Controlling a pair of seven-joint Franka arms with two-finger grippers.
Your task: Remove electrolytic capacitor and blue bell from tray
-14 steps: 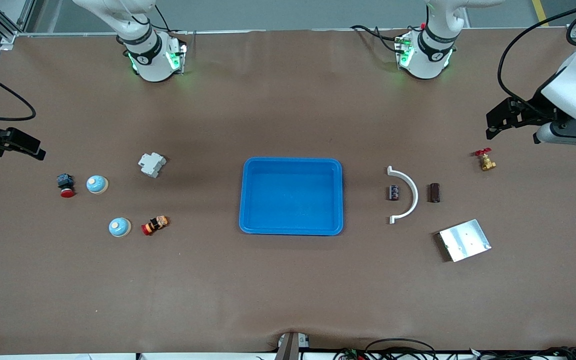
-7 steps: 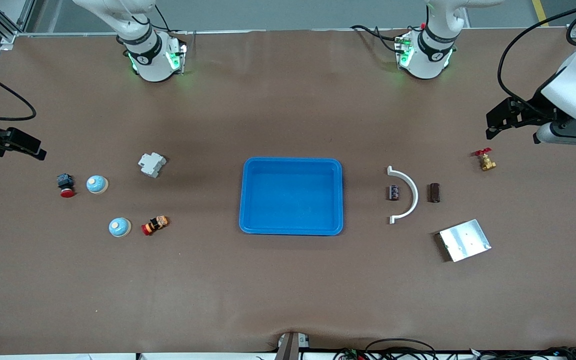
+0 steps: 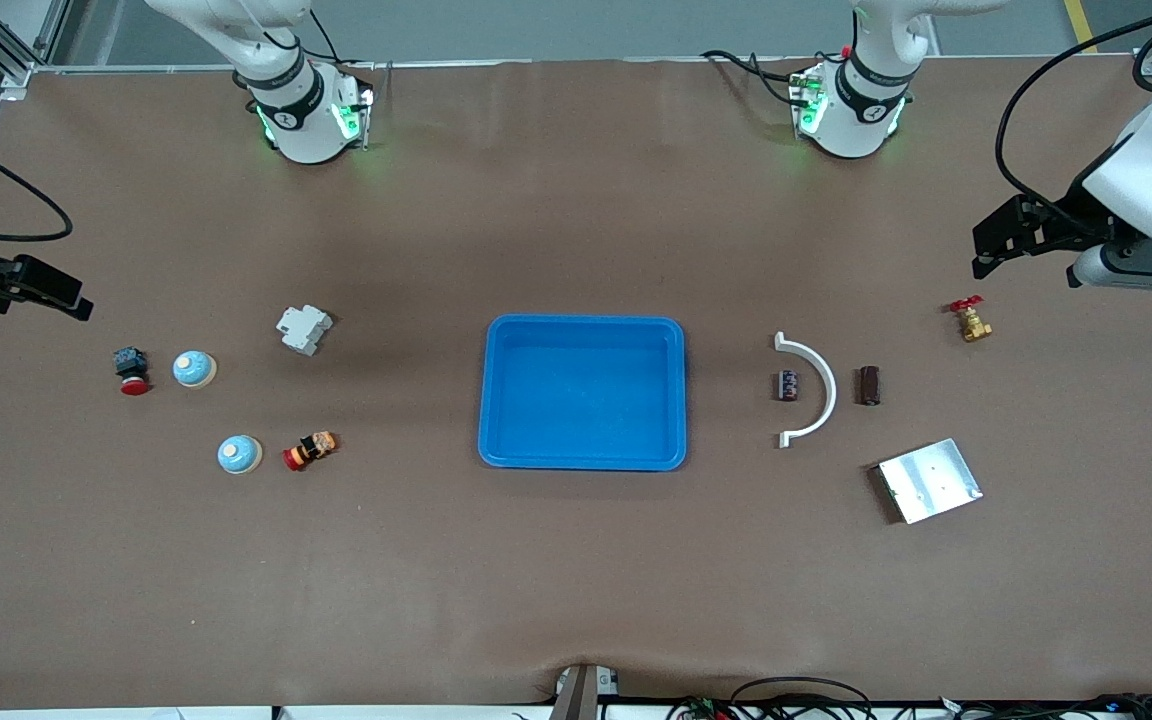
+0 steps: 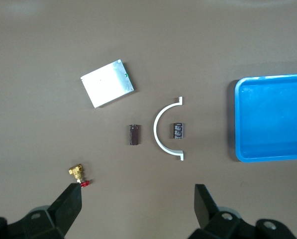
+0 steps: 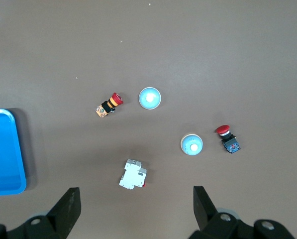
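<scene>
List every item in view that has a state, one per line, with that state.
Blue plastic tray: empty, flat on the table.
Black capacitor: lying on its side inside the white curved bracket.
Brown capacitor: lying on its side.
Two light-blue domed bells: upright.
Left gripper: open, empty.
Right gripper: open, empty.

text: none legible | labels: none legible | capacitor [image 4: 177, 130] print: too small to read

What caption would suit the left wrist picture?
Open left gripper hovering above capacitors, white arc, metal plate, brass valve, blue tray.
</scene>
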